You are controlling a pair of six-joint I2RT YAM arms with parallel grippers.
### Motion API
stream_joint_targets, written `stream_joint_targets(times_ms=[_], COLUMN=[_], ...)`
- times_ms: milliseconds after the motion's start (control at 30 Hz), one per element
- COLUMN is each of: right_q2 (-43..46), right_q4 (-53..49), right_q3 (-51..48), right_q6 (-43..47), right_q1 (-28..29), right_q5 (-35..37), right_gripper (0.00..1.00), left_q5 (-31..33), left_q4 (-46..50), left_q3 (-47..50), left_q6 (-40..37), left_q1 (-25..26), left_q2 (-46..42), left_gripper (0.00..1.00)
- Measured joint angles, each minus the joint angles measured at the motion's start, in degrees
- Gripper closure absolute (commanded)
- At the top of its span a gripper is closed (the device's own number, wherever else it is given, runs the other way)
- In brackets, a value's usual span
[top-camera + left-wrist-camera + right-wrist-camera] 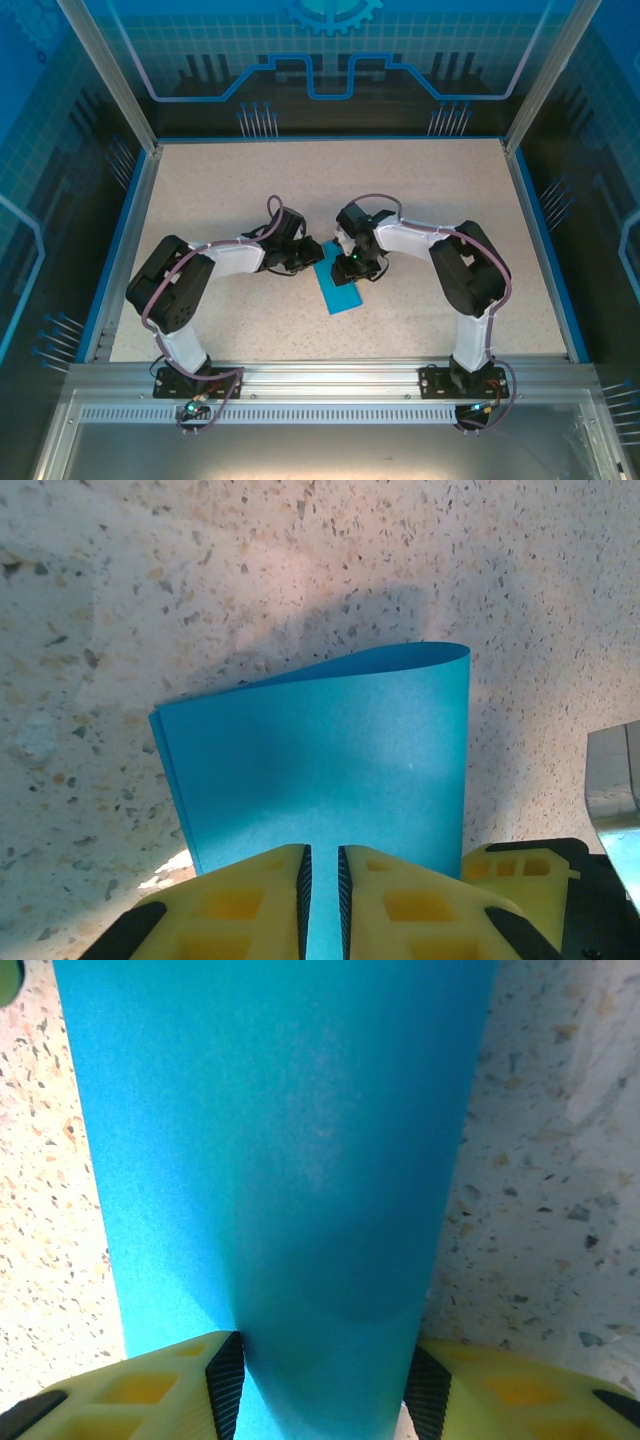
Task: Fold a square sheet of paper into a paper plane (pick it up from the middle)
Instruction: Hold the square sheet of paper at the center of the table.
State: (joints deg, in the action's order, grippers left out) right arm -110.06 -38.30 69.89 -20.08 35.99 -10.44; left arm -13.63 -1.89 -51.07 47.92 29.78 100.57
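The square sheet of paper [338, 285] is bright blue and lies doubled over on the speckled table, between my two grippers. In the left wrist view the paper [330, 740] shows two layers, with a rounded loop at its far right edge. My left gripper [322, 880] hovers over the near edge, its jaws a narrow slit apart with blue showing through. In the right wrist view the bulging fold of the paper [280, 1140] fills the span between the pads of my right gripper [320, 1380], touching both. From above, the left gripper [308, 258] is at the paper's left edge and the right gripper [352, 268] is over its middle.
The speckled tabletop [300, 190] has a blue raised border [130, 230] and aluminium posts at the back corners. A metal rail [330, 380] runs along the near edge at the arm bases. A grey metal part [615, 780] of the other arm sits close on the right.
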Motion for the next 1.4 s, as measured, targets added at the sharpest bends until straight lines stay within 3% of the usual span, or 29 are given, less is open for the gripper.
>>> stream_joint_targets(times_ms=[1067, 1400], right_q2=[-0.79, 4.76], right_q4=[-1.66, 1.99], right_q3=[1.46, -1.14], right_q6=[-0.28, -2.93], right_q1=[1.22, -0.13], right_q5=[2.73, 1.44], right_gripper=[0.50, 0.49], left_q5=[-0.83, -0.76], left_q4=[1.36, 1.62], left_q3=[-0.90, -0.96], left_q6=[0.02, 0.00], left_q1=[0.46, 0.48], left_q2=[3.76, 3.85], left_gripper=[0.87, 0.88])
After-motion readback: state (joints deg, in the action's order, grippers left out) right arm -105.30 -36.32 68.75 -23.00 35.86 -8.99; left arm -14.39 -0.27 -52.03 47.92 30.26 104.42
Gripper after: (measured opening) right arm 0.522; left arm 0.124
